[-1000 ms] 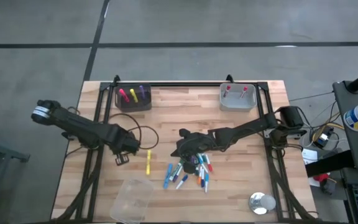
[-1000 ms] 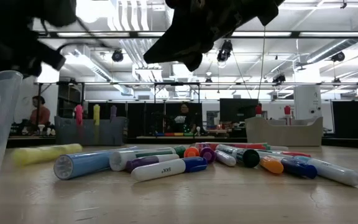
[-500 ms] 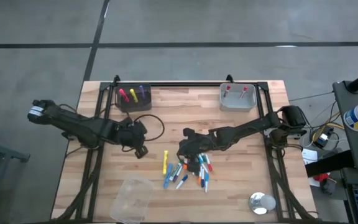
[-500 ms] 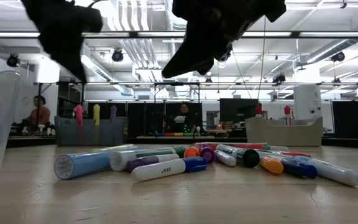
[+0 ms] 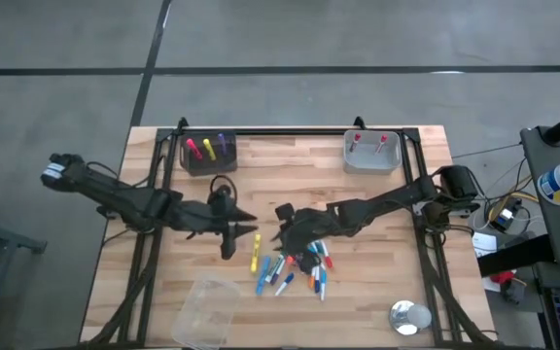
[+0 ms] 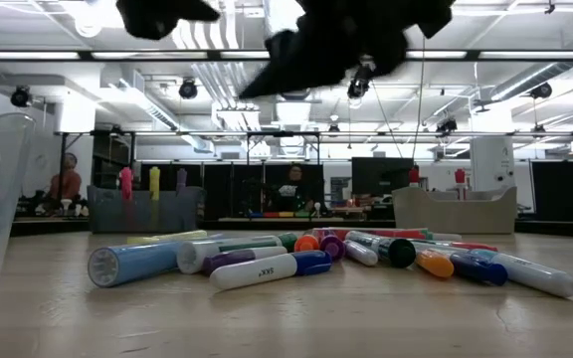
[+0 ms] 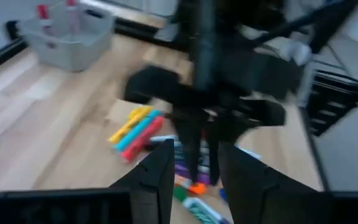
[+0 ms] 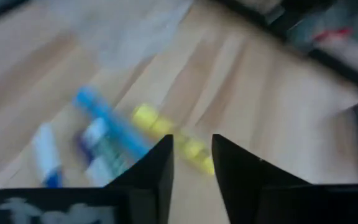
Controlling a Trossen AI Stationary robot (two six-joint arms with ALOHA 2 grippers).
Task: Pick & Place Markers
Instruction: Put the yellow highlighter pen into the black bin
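Observation:
Several markers [image 5: 297, 268] in mixed colours lie on their sides in a loose pile on the wooden table [image 5: 387, 233], also seen in the low view [image 6: 316, 254]. A yellow marker [image 5: 256, 253] lies at the pile's left edge. My left gripper [image 5: 246, 226] hangs above the table just left of the pile, pointing toward the table's right; its fingers [image 7: 160, 180] stand open with nothing between them. My right gripper [image 5: 285, 231] hovers over the pile's far left side, open [image 8: 191, 168] and holding nothing. The two grippers face each other closely.
A black bin [image 5: 209, 152] holding pink, yellow and purple markers stands at the far left, and a grey bin [image 5: 372, 153] with red markers at the far right. A clear cup [image 5: 207, 307] lies near the front edge, a round silver object [image 5: 409, 317] at the front right.
My left gripper has risen and gone toward the table's right, tipping from pointing down to nearly level. The yellow marker has slid along the table to the right and now lies at the pile's edge. My right gripper has stayed over the pile and rolled about its own axis.

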